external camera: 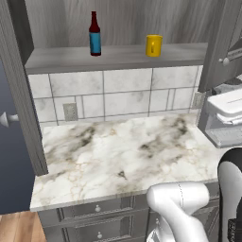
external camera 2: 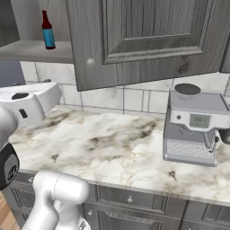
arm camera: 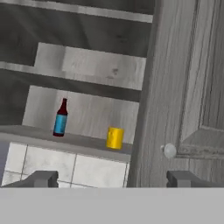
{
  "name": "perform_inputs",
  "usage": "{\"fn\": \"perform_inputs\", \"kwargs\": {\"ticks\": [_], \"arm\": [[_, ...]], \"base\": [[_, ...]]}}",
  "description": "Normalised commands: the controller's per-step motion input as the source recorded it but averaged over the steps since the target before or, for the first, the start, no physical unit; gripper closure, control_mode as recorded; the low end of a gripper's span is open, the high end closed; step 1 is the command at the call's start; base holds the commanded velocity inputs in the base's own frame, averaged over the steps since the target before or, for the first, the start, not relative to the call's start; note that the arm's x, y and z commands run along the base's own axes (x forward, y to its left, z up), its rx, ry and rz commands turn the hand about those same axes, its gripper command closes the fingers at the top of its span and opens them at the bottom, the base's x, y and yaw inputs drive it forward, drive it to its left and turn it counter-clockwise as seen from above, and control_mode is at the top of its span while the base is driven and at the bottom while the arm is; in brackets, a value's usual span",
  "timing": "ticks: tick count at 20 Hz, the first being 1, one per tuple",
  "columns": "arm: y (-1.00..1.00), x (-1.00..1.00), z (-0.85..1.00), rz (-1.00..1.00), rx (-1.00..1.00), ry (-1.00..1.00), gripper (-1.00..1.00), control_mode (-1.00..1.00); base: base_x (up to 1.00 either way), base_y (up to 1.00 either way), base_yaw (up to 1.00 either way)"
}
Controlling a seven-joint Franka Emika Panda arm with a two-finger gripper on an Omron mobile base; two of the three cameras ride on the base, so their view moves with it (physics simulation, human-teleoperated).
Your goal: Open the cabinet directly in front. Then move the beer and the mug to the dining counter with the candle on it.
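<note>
The cabinet (external camera: 118,56) stands open, both doors swung out. Its right door (external camera 2: 148,40) hangs over the worktop, round knob (arm camera: 169,151) facing me. On the lowest shelf the beer (external camera: 95,34) stands upright at the left, and the yellow mug (external camera: 153,45) sits a short way to its right. Both also appear in the hand view, beer (arm camera: 61,118) and mug (arm camera: 115,138). My gripper (arm camera: 113,179) is open and empty, well back from the shelf, next to the right door. The dining counter and the candle are out of view.
A marble worktop (external camera: 118,151) backed by wall tiles lies under the cabinet, with grey drawers (external camera: 97,208) below it. A silver coffee machine (external camera 2: 193,126) stands on the worktop at the right. The left door (external camera: 19,94) juts out edge-on.
</note>
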Motion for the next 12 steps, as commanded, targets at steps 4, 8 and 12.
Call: {"fn": "perform_inputs", "kwargs": {"ticks": [4,8,12], "arm": [[1.0,-0.15,-0.06,-0.32,-0.32,0.0,-1.0,-1.0],[1.0,0.36,-0.03,-0.47,-0.22,0.0,-1.0,-1.0],[0.73,0.94,-0.03,-0.28,-0.1,0.05,-1.0,-1.0]], "base": [[0.0,0.0,0.0],[0.0,0.0,0.0],[0.0,0.0,0.0]]}}
